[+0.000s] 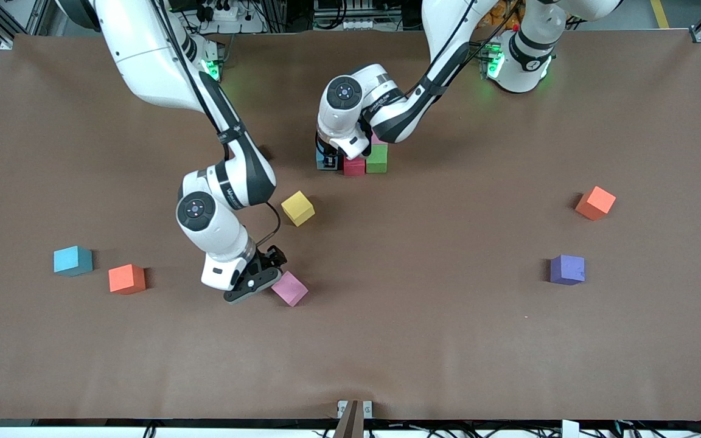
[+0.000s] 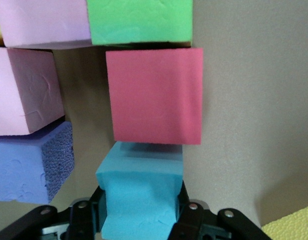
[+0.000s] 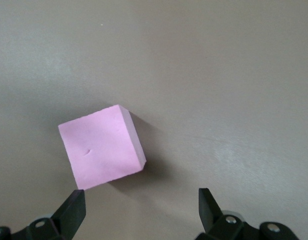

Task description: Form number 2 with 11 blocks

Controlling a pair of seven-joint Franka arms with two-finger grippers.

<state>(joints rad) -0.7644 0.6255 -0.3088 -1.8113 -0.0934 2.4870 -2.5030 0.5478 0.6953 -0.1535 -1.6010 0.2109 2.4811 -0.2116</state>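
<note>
While the left gripper (image 2: 139, 212) has its fingers clamped on a light blue block (image 2: 140, 192), it's got that block down right next to the red block (image 2: 154, 95) in the little cluster near the middle of the tabletop, up toward the edge where the arm bases stand. In the left wrist view the cluster also has a green block (image 2: 140, 21) touching the red one, two pink blocks (image 2: 25, 92) and a purple block (image 2: 29, 162) beside them. From the front you mostly just see red and green, since the arm covers the rest.

The right gripper (image 3: 141, 212) is wide open with nothing in it, hanging low just beside the loose pink block (image 1: 289, 288), which sits a bit tilted roughly mid-table and closer to the front camera's edge.

Other loose ones:
- yellow block (image 1: 297, 208), between the cluster and that pink one
- another light blue block (image 1: 72, 260) and an orange block (image 1: 126, 278) side by side near the right arm's end
- a second orange block (image 1: 595, 202) and a second purple block (image 1: 567, 269) toward the left arm's end, well apart from everything else

All of it sits on the brown tabletop (image 1: 423, 340).
</note>
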